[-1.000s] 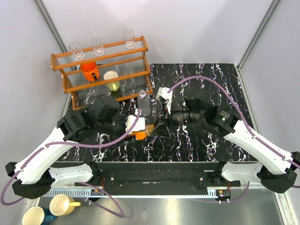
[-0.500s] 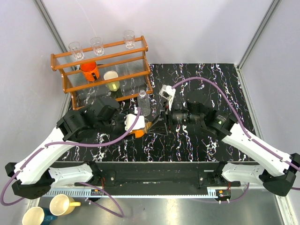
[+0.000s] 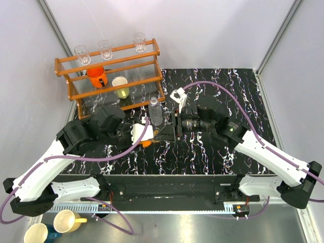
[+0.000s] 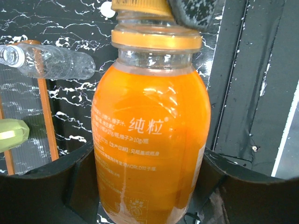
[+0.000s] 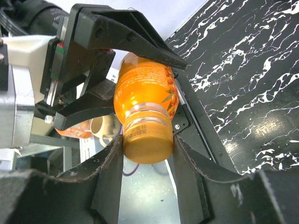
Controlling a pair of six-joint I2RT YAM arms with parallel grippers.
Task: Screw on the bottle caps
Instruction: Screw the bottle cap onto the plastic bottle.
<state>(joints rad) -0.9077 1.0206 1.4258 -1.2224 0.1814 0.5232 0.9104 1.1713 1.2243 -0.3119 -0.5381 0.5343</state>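
Observation:
My left gripper (image 4: 145,189) is shut round the lower body of the squat orange bottle (image 4: 149,126) and holds it off the table, tilted toward the right arm. The orange cap (image 5: 147,145) sits on the bottle's neck. My right gripper (image 5: 147,147) is shut on that cap, one finger on each side. In the top view both grippers meet at mid-table, left gripper (image 3: 151,135) and right gripper (image 3: 170,132), with the orange bottle (image 3: 147,143) mostly hidden between them. The clear water bottle (image 3: 156,112) stands uncapped just behind them. The blue-rimmed cap is not in view.
A wooden rack (image 3: 109,76) at the back left holds three clear glasses on top, an orange mug (image 3: 96,77) and a pale green cup (image 3: 121,87). The rack's foot is close behind the clear bottle. Two mugs stand off the table at bottom left.
My right wrist has rolled while shut on the cap, and the arm has shifted a little back. The left arm and the bottle have shifted slightly back and left.

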